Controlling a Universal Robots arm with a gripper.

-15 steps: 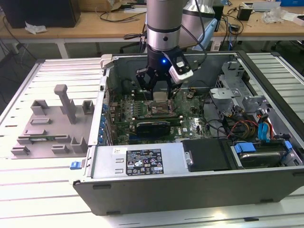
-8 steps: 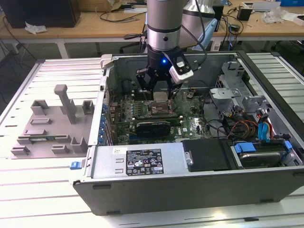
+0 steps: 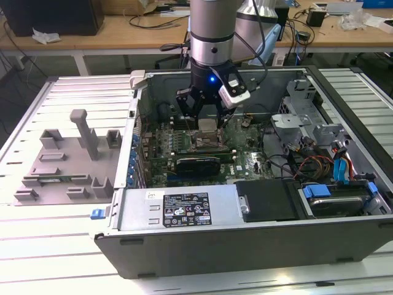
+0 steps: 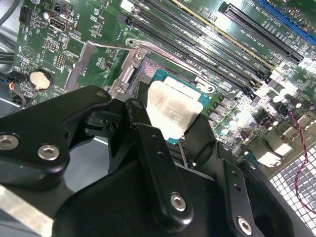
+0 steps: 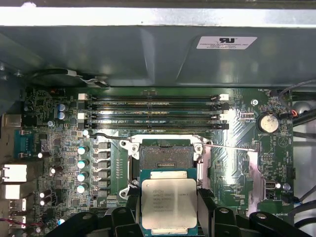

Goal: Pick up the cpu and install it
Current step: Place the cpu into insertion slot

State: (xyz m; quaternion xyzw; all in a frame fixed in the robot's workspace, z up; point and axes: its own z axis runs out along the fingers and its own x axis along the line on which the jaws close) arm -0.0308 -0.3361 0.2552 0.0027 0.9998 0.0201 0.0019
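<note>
a pale slatted table [image 3: 55,246] carries an open desktop computer case [image 3: 184,246] lying on its side, its interior facing up. a grey and black robot arm [image 3: 212,31] comes straight down into the case from above. on the table at the exterior view's left, just beside the case, lies a grey plastic tray [image 3: 61,160] with upright blocks.

inside the case, a green motherboard [image 5: 59,148] covers the floor. a row of long black memory slots [image 5: 153,111] runs along it, next to the dark square cpu socket [image 5: 165,157] with its metal bracket. the socket's centre is open and bare in the first wrist view.

the black gripper [image 5: 169,210] hangs over the socket area. its fingers [image 5: 205,210] are closed narrow on two opposite sides of the cpu [image 5: 169,200], a flat square chip with a silvery top and a thin green rim. the cpu is held flat, top face up, just beside the open socket centre in both wrist views, not seated in it. a round coin battery [image 5: 269,122] sits on the board, apart from the socket.
</note>
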